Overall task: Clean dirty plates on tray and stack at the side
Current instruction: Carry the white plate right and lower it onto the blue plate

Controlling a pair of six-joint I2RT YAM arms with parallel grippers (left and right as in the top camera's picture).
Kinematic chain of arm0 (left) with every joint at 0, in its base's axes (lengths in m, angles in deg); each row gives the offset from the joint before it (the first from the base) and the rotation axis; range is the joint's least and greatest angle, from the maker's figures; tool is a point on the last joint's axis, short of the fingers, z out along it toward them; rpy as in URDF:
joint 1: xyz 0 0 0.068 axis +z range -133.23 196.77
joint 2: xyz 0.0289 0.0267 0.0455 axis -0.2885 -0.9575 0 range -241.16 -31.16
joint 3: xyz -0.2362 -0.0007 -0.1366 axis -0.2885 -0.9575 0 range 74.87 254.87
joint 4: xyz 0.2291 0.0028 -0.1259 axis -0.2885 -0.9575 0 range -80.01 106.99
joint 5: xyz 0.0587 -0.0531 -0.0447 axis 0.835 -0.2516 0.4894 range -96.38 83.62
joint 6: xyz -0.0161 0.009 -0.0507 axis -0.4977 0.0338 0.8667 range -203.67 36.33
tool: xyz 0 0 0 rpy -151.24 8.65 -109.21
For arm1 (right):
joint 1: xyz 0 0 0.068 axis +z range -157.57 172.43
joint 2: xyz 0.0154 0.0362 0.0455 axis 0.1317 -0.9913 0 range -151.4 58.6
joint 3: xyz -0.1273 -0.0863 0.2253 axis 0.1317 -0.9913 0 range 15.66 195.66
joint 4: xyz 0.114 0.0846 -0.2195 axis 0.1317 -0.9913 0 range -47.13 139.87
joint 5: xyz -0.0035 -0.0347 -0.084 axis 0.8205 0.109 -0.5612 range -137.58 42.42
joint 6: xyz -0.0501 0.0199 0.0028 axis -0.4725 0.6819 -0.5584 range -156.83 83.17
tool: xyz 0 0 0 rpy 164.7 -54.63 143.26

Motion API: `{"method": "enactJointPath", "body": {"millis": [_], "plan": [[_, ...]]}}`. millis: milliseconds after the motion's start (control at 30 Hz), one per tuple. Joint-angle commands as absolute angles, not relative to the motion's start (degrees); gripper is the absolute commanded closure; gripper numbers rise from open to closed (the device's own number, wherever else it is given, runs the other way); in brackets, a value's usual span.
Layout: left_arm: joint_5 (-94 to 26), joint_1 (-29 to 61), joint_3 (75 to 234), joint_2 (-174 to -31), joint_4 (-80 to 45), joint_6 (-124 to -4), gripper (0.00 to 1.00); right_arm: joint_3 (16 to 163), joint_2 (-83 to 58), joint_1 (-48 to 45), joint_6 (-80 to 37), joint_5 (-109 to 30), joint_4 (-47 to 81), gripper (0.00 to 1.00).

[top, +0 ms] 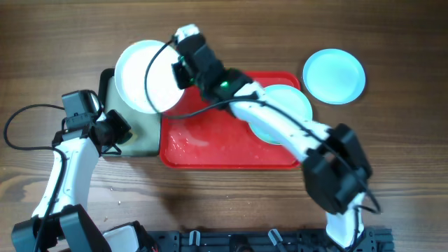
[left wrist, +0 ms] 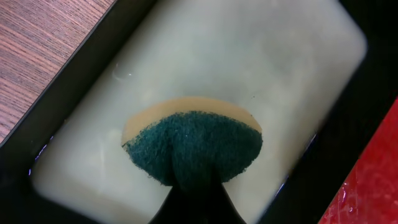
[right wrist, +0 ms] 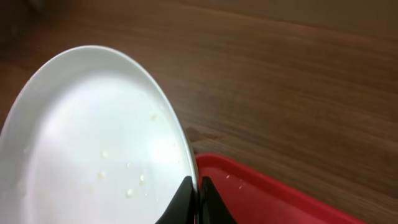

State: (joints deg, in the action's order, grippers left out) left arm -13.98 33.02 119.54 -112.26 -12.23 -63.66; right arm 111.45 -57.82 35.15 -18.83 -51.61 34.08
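While my right claw (right wrist: 198, 198) pinches the rim of the speckled round white plate (right wrist: 93, 143), apparently tilted, just left of the red plastic tray (top: 210, 148), my left claw (left wrist: 189, 190) grips a green-and-yellow scouring sponge (left wrist: 193, 143) over the black-rimmed pale green tray (left wrist: 74, 93). One pale aqua plate (top: 297, 98) lies on the red tray; a second aqua plate (top: 334, 75) sits on the wooden table (top: 70, 42) beyond.

speckled white plate (top: 143, 75), aqua plate (top: 301, 100) on tray (top: 210, 145)

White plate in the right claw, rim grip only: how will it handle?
The white plate looks rigid: no sag under a thin edge pinch by the right claw. Its glossy surface with wet-looking specks suggests it may slip. Held off-centre, it probably wants to pivot.
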Motion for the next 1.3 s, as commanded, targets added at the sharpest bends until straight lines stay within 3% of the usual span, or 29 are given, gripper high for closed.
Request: {"method": "enactJointPath", "body": {"millis": [0,200,433,633,967,1267], "plan": [[-14.9,33.3,119.1,-112.5,-11.9,-63.5,0.96,112.3,-49.8,31.5,-14.1,-45.3,29.5,0.96],[-14.9,33.3,119.1,-112.5,-11.9,-63.5,0.96,112.3,-44.7,16.7,-14.2,-43.5,11.8,0.96],[-14.9,33.3,119.1,-112.5,-11.9,-63.5,0.96,112.3,-44.7,-1.6,-14.3,-36.5,7.8,0.96],[-14.9,33.3,119.1,-112.5,-11.9,-63.5,0.96,112.0,-45.2,-12.8,-14.4,-45.1,1.0,0.96],[-16.4,33.3,119.1,-112.5,-11.9,-63.5,0.96,94.8,-45.3,-24.1,-10.7,-46.7,10.7,0.96],[-16.4,33.3,119.1,-112.5,-11.9,-63.5,0.96,86.3,-46.2,-24.5,-10.5,-46.7,19.4,0.94]]}}
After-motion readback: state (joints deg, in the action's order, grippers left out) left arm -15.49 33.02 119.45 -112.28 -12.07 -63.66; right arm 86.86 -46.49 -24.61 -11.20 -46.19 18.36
